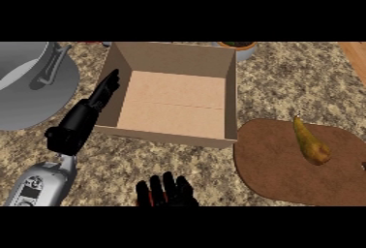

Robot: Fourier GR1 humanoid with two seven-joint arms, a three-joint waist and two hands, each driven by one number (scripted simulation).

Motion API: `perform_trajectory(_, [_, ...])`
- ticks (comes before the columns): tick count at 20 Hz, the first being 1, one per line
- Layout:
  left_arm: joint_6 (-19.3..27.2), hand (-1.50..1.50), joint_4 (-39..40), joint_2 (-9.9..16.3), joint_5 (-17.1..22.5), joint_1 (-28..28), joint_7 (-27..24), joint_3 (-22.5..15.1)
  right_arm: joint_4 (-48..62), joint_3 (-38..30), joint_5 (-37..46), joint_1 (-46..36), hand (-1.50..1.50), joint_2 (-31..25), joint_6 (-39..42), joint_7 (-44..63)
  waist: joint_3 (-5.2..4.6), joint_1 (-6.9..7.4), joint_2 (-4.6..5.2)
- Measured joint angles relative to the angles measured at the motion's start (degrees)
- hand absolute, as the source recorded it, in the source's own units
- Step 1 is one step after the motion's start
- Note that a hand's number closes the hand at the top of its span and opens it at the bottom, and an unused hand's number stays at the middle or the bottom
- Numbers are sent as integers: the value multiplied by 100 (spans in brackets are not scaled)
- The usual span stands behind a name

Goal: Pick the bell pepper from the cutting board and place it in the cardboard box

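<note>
An open cardboard box stands in the middle of the counter, and nothing shows inside it. To its right lies a brown cutting board, with a long yellow-olive bell pepper lying on its far right part. My left hand reaches over the top of the box's left wall, fingers straight, holding nothing. Low in the view, at the centre, my right hand shows with its fingers up and relaxed. It is left of the board and well short of the pepper.
A large grey pan with a handle fills the far left. A small pot stands behind the box's far right corner. A strip of wood runs along the top right edge.
</note>
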Motion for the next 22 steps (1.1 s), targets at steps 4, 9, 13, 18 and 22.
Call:
perform_trajectory(4, [-23,0,-68,-17,-12,53,41,18,-349,-161,-54,-234,150,115,-29,218,-2,-12,-2])
perform_trajectory(9, [-49,0,-79,-46,-42,68,18,64,-549,-511,-193,-619,150,185,55,402,-5,-38,2])
perform_trajectory(13, [-113,0,-46,-71,-13,39,-18,103,-484,-969,-420,-1064,150,203,126,459,-6,-27,18])
perform_trajectory(18, [-113,0,-98,-130,-127,52,-5,57,-174,-1518,-878,-1702,150,215,161,480,-4,37,29])
perform_trajectory(22, [-131,0,-95,-173,-159,34,-39,79,205,-1961,-1231,-2187,150,225,88,470,0,52,45])
